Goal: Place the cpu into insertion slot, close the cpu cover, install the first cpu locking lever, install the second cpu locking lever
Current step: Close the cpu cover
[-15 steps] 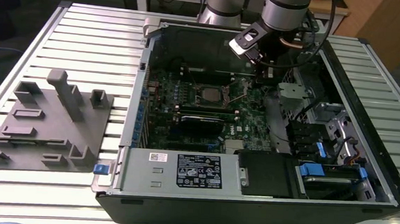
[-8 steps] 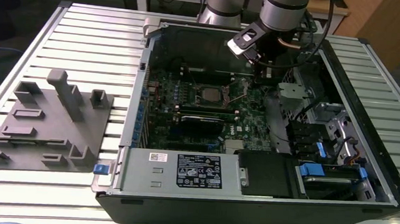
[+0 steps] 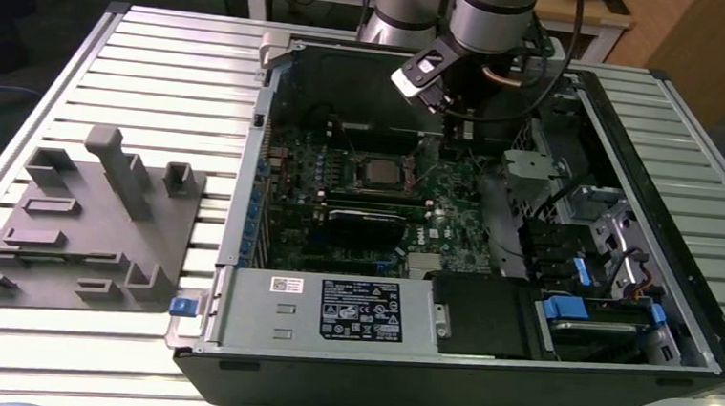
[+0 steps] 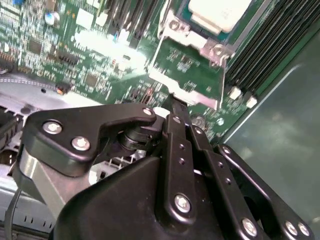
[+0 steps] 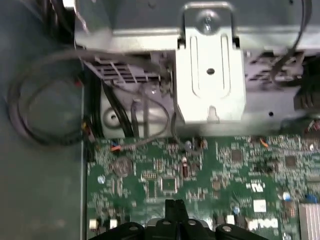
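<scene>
1. Where nearest the exterior camera, stands open on the slatted tabletop (image 3: 155,64): a black computer case (image 3: 452,386), silver labelled box (image 3: 329,306) along its near wall.
2. At the exterior view's left, close beside the case, lies flat: a grey fixture plate (image 3: 81,222) with upright blocks.
3. Farther in, covers the case floor: green circuit board (image 3: 452,209), with a long black card (image 3: 364,224) mounted across it.
4. Just beyond the card, sits seated in the insertion slot (image 4: 197,40): the cpu (image 3: 378,172), dull silver top facing up, silvery metal framing it. Cannot tell whether the frame is latched down.
5. Beyond the cpu and toward the exterior view's right, hangs over the board: the pincer (image 3: 461,133), near the slot but apart from it.
6. In both wrist views, closed tip to tip with nothing between: the black fingers (image 4: 175,130), pointing down at bare green board.
7. In the first wrist view, past the fingertips: a silver metal bracket (image 5: 210,75) on the case wall, looped cables (image 5: 45,105) beside it.
8. Farthest back, rises out of the picture: the grey arm (image 3: 491,11).
</scene>
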Controlling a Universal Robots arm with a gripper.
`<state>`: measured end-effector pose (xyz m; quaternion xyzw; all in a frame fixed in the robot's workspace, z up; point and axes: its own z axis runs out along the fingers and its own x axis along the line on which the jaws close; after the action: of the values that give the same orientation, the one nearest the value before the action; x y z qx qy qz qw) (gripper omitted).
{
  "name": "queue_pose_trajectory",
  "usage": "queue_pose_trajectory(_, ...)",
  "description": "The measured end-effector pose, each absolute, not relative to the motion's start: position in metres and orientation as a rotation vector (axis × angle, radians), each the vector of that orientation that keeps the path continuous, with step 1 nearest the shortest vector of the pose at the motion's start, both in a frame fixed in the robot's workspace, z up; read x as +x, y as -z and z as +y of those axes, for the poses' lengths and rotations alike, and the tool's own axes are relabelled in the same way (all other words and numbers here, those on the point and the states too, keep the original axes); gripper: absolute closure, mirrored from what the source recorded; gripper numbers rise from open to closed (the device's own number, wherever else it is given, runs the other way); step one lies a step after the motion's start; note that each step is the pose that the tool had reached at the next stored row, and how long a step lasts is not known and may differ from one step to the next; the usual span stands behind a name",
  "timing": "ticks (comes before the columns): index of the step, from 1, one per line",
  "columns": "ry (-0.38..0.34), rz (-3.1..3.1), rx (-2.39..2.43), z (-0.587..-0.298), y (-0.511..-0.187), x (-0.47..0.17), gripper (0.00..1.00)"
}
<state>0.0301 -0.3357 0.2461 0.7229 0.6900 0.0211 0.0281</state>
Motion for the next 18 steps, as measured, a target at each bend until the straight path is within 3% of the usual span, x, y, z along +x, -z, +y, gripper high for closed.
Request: queue_pose_trajectory(18,-0.082,2.121,2.225,-0.336,-0.246,-0.017,0.89)
